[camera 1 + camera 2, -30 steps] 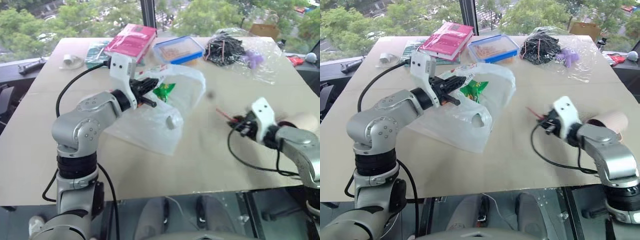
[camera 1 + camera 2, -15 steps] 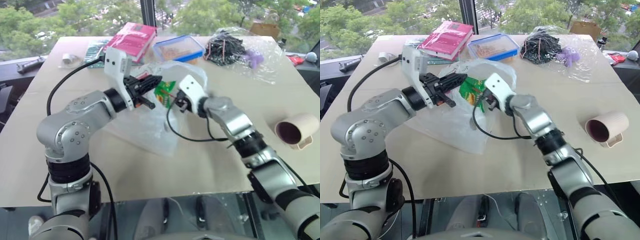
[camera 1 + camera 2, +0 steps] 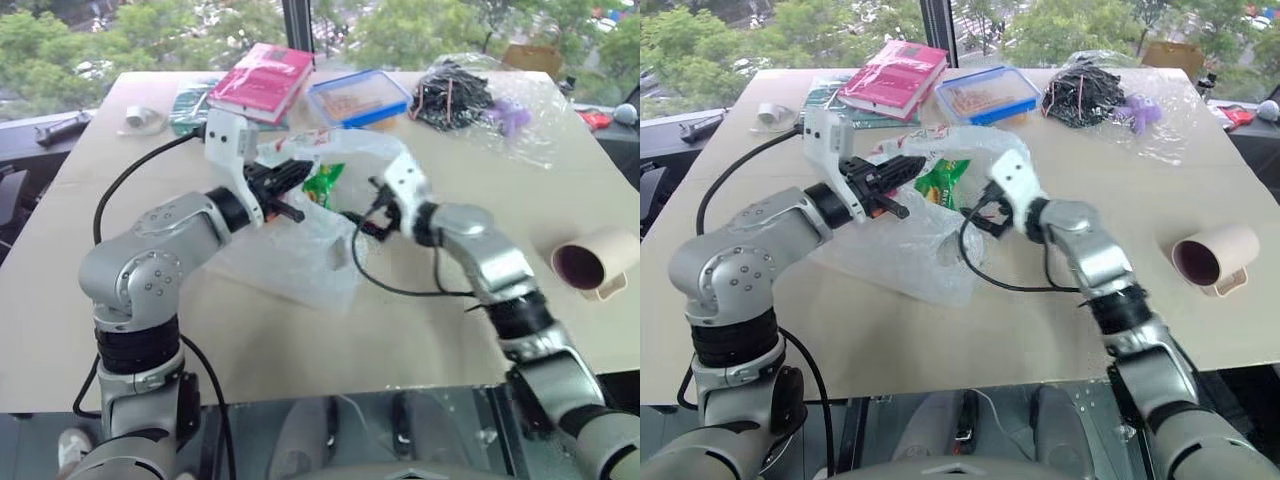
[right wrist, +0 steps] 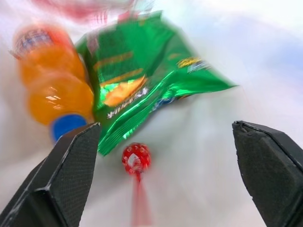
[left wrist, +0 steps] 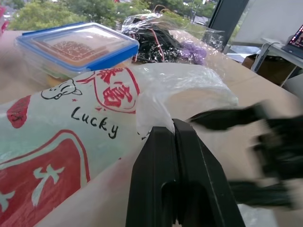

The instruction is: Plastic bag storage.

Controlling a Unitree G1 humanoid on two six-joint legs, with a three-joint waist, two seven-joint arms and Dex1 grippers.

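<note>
The plastic bag (image 3: 290, 262), translucent white with red print, lies crumpled mid-table with its mouth lifted. My left gripper (image 5: 173, 124) is shut on a fold of the bag's rim and holds it up. From the right, my right gripper (image 4: 163, 125) reaches into the bag's mouth, its fingers (image 4: 71, 165) wide open with nothing between them. Inside the bag lie a green snack packet (image 4: 142, 85), an orange drink bottle (image 4: 57, 90) with a blue cap, and a red lollipop (image 4: 136, 158).
At the back of the table are a pink book (image 3: 262, 80), a blue-lidded box (image 3: 357, 97) and a clear bag of black cables (image 3: 455, 95). A beige cup (image 3: 590, 262) lies on its side at the right. A tape roll (image 3: 140, 120) sits far left.
My right gripper swung left from the table's right side to the bag's mouth and opened. The red thing it carried now lies inside the bag. The left gripper kept its hold.
</note>
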